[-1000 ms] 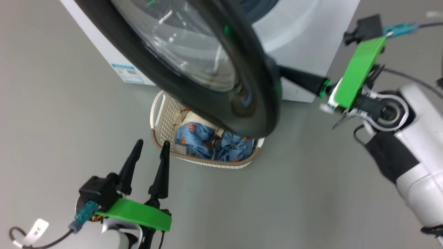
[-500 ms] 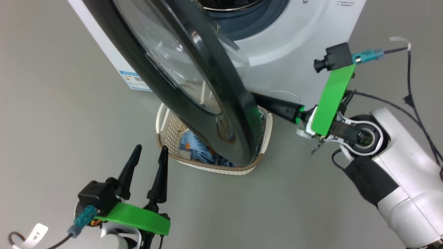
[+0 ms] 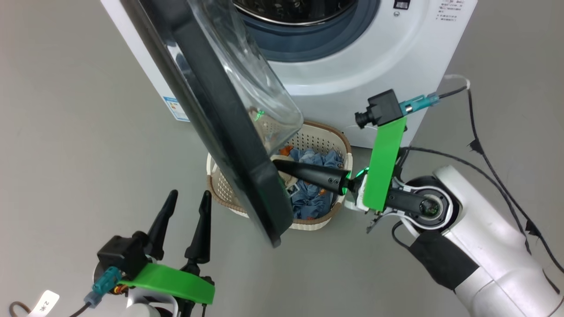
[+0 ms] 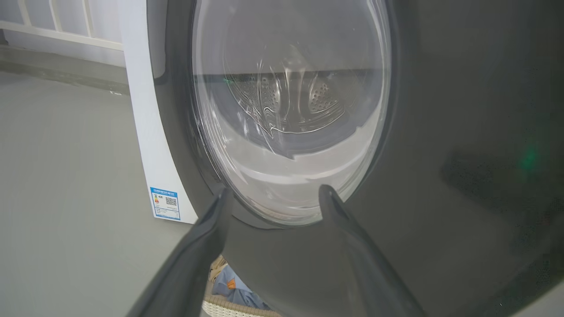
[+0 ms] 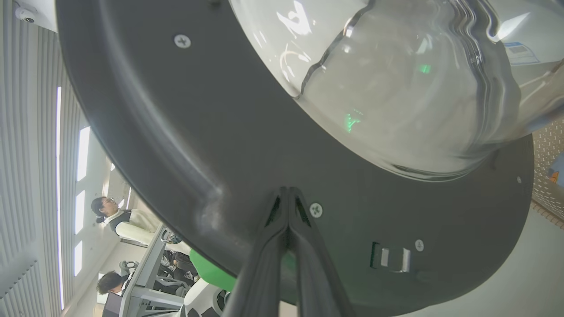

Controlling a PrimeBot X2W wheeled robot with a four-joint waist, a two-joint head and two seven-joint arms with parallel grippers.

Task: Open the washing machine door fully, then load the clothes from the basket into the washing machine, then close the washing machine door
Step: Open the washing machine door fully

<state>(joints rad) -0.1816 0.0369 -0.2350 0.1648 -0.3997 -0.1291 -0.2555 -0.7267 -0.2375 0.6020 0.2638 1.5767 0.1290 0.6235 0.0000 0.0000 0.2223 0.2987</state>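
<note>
Against the door [image 3: 211, 114] from inside, the right gripper [image 3: 277, 164], pinched closed, presses to swing it wider. The left gripper [image 3: 189, 193] hangs spread, empty.

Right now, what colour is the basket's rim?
The basket rim is brown; head view shows it best.

Soft, even light casts only faint shadows on the floor [image 3: 66, 132], while just past the jaws of the right gripper [image 5: 288, 193] the glass of the washing machine door [image 5: 176, 132] shows white glare and green glints, its edges bowed by the wide lens.
</note>
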